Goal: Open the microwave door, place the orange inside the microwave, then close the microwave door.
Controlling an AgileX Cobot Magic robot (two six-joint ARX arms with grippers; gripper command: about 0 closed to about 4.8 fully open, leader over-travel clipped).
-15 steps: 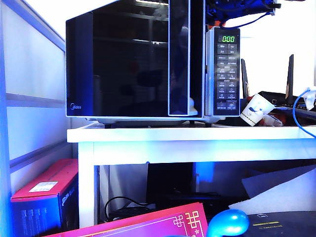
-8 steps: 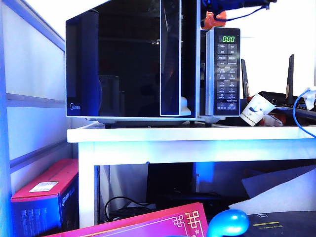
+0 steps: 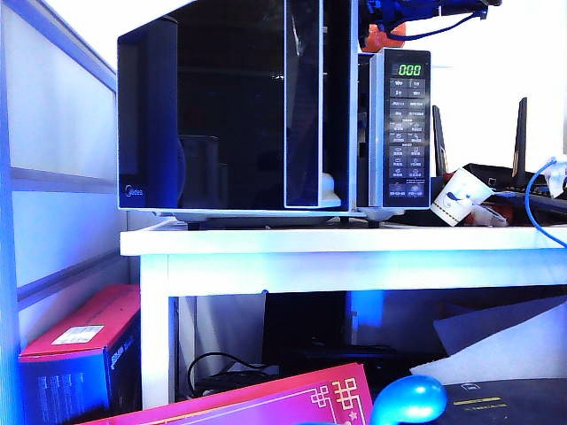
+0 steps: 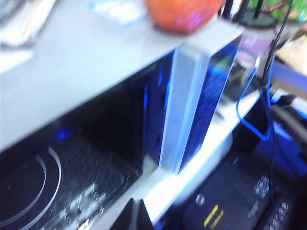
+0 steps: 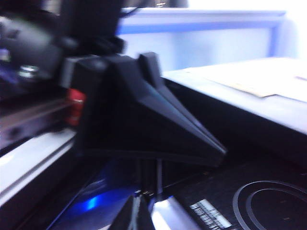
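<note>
The microwave [image 3: 390, 115] stands on the white table [image 3: 354, 241]. Its black glass door [image 3: 230, 133] is swung partly out, leaving a gap beside the button panel. The orange [image 3: 384, 38] rests on the microwave's top right corner, and the left wrist view shows the orange [image 4: 181, 13] on the grey top. Both arms [image 3: 416, 11] hover above that corner, partly cut off. My left gripper [image 4: 136, 216] is shut, fingertips together and holding nothing. My right gripper [image 5: 139, 214] is also shut and holds nothing. The other arm's black wedge-shaped gripper fills much of the right wrist view.
A white paper cup [image 3: 459, 197] lies tilted right of the microwave, with black router antennas [image 3: 521, 133] and a blue cable [image 3: 532, 208] behind it. Under the table sit a red box [image 3: 84, 341] and dark gear. A blue round object [image 3: 409, 398] lies in front.
The door has swung further open: its free edge moved left in the exterior view and the gap beside the button panel widened. The arms above shifted slightly.
</note>
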